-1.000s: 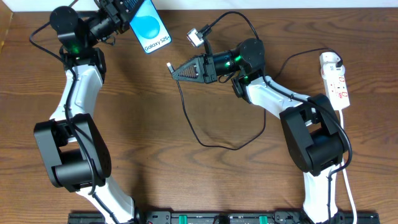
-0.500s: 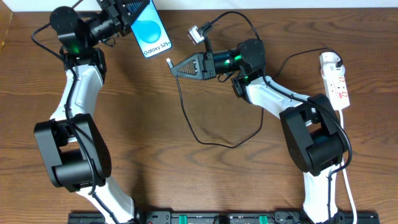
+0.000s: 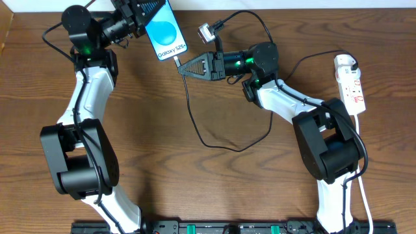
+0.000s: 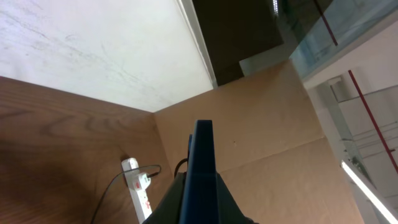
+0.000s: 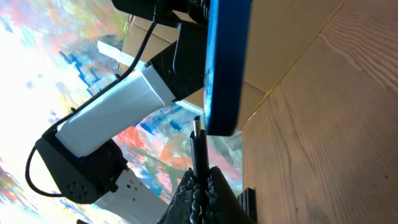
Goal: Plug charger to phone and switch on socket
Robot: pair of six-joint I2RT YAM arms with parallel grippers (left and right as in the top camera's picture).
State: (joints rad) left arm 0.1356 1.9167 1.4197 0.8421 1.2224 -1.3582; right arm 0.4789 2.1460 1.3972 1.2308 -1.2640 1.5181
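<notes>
Charger (image 3: 195, 127) cable lies slack on the table (image 3: 195, 195). It makes a loose loop at mid-frame in the overhead, then runs up toward the right claw.
Socket (image 3: 351, 83) lies flat at the right edge of the table, with a white plug at its upper end, well apart from both claws. It also shows at the bottom, left of centre, in the left wrist view (image 4: 139, 194). Can't read the switch position.
Right claw (image 3: 182, 66), upper centre, is clamped on the charger just behind the plug tip (image 3: 177, 60). The right wrist view shows the fingers (image 5: 186, 186) pinched together on it, and the tip (image 5: 197, 126) sticks out past them.
Left claw (image 3: 145, 13), top of frame, is clamped on the upper part of the phone (image 3: 166, 31). The phone is off the table and tilted, blue screen up.
The tip sits right at the phone's lower end. In the right wrist view it is just beside the phone's edge (image 5: 227, 62) and doesn't look seated. Can't tell if they touch.
The left wrist view shows the phone edge-on (image 4: 202, 165).
</notes>
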